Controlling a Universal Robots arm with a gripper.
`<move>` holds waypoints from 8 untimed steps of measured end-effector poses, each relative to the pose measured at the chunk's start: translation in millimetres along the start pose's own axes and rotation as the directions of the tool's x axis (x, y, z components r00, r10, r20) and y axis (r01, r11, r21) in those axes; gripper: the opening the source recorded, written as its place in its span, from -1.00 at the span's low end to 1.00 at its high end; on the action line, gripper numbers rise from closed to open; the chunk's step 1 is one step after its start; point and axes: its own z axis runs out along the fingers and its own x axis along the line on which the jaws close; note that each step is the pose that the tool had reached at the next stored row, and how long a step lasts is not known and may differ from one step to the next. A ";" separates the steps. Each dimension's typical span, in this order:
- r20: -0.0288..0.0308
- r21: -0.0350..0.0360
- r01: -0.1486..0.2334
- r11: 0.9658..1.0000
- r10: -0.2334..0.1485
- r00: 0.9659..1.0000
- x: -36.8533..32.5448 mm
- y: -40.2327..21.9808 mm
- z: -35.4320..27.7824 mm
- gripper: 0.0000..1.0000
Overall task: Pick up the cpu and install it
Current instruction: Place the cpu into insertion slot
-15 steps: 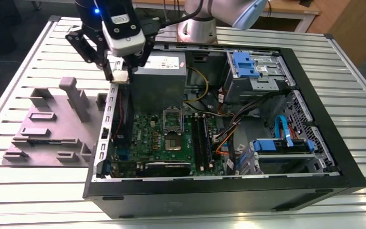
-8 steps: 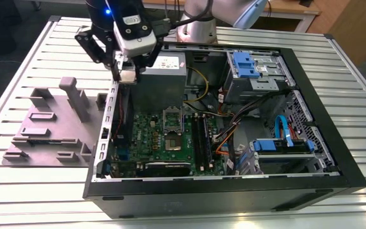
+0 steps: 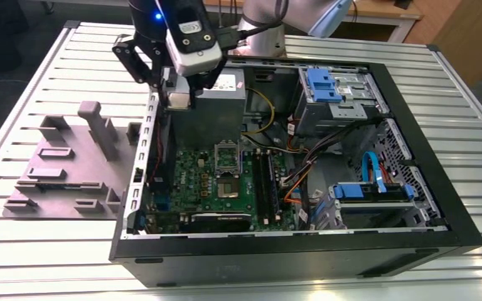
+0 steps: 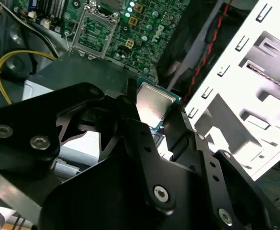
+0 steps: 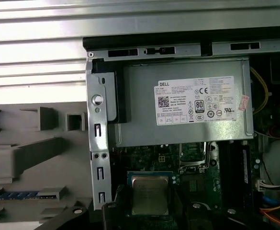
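Second wrist view showed the black claw (image 4: 155, 114) pinching the silvery square cpu (image 4: 153, 99) by its edges, eleven o'clock in the exterior view; probably light, stiff, fragile.

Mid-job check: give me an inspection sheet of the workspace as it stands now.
Surface: slatted metal table carrying the open computer case.
Job's things: cpu held over the case near the power supply; socket lies further in on the motherboard, apart from the cpu.
Clutter: grey parts fixture beside the case, on the exterior view's left.
Grippers: pincer shut on the cpu.
Cables: yellow cable, blue cable and orange wires, all inside the case.
Surroundings: wooden furniture beyond the table.
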 end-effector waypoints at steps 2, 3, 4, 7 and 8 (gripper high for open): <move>0.000 0.000 -0.003 1.000 0.003 1.000 -3.5 0.2 0.0 -0.06; 0.000 0.000 -0.004 1.000 0.004 1.000 -5.2 0.4 0.0 -0.06; 0.000 0.000 -0.006 1.000 0.006 1.000 -6.9 0.5 0.0 -0.06; 0.000 0.000 -0.010 1.000 0.010 1.000 -11.8 0.8 0.1 -0.06; 0.000 0.000 -0.012 1.000 0.012 1.000 -13.6 1.0 0.1 -0.06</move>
